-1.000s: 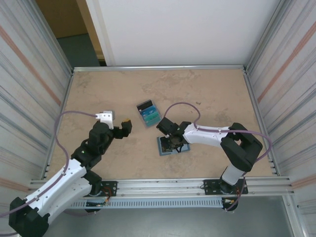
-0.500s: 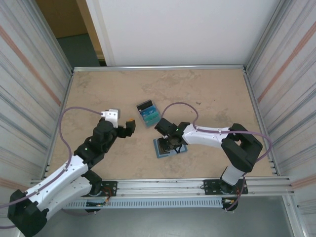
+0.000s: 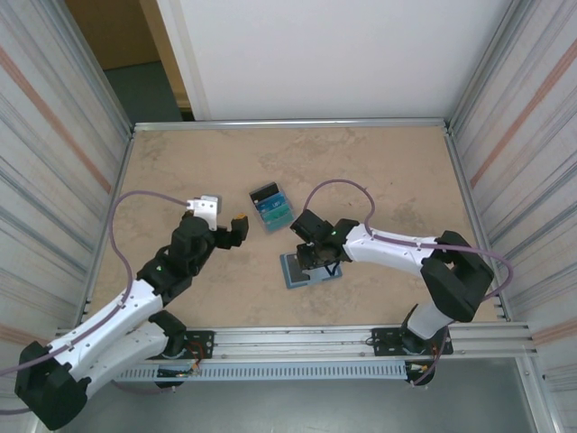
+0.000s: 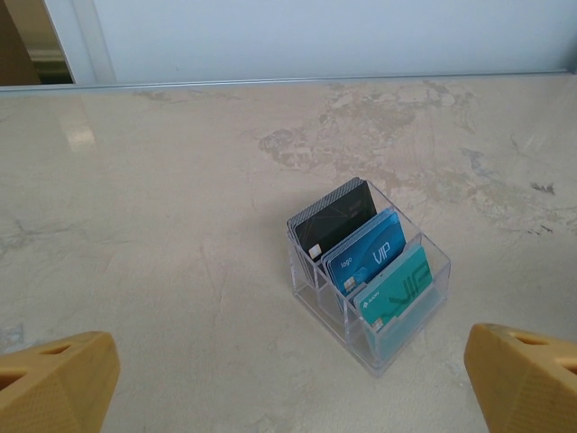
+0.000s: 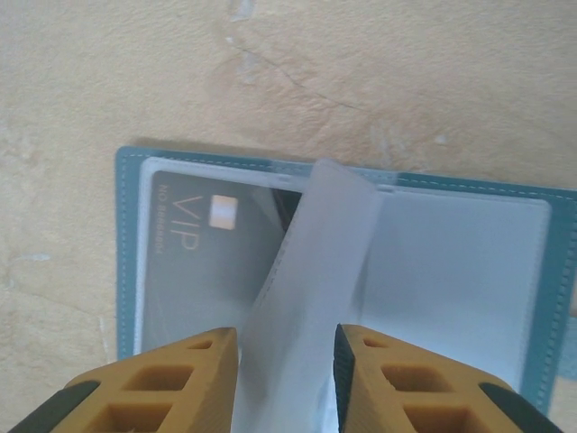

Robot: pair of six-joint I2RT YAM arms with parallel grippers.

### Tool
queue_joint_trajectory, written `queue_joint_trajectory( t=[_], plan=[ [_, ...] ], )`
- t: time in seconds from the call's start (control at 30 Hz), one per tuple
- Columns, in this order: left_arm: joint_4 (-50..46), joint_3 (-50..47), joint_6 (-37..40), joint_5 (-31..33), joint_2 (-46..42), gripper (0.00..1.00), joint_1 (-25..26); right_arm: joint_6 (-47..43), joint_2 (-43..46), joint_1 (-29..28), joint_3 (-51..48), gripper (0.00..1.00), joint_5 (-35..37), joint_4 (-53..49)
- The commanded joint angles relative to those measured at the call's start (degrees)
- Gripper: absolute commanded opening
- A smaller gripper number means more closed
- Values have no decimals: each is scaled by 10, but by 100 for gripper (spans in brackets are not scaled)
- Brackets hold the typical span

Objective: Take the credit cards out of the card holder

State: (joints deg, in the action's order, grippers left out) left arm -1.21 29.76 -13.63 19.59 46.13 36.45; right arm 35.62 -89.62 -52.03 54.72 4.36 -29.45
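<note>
The left arm is extended from the near-left corner toward the middle of the table [image 3: 379, 171]. The left gripper [image 3: 232, 231] is held just left of a clear stand [image 4: 392, 350], and its jaws are fully released and empty. The right arm is bent at the elbow and reached leftward. The right gripper [image 3: 315, 259] is pointed down over the card holder [image 3: 292, 271], which is laid open on the table near the front centre.

In the left wrist view, three credit cards [image 4: 365, 253], black, blue and teal, are seen standing in the stand's tiered slots. In the right wrist view, a grey card [image 5: 194, 262] is seen in the holder's left pocket. A translucent leaf [image 5: 315, 244] is raised between the partly parted fingers [image 5: 180, 383]; whether it is clamped cannot be told.
</note>
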Motion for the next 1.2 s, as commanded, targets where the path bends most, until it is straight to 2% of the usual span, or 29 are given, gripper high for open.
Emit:
queue_joint_trajectory(
  t=[0.0, 0.27, 0.47, 0.57, 0.9, 1.17],
  plan=[
    [7, 24, 11, 11, 11, 99, 8, 17, 27, 13, -15, 34, 22, -30],
    [-27, 57, 21, 39, 63, 99, 54, 28, 70, 41, -52, 31, 28, -36],
    [-52, 63, 10, 83, 106, 99, 127, 30, 88, 68, -81, 31, 25, -36],
    [-52, 51, -12, 104, 120, 99, 158, 30, 92, 82, -94, 29, 23, -33],
    [-37, 3, -112, 84, 167, 99, 221, 24, 141, 108, -98, 23, -22, -23],
    [5, 14, -112, 108, 282, 99, 282, 28, 173, 111, -91, 34, -87, 5]
  ],
)
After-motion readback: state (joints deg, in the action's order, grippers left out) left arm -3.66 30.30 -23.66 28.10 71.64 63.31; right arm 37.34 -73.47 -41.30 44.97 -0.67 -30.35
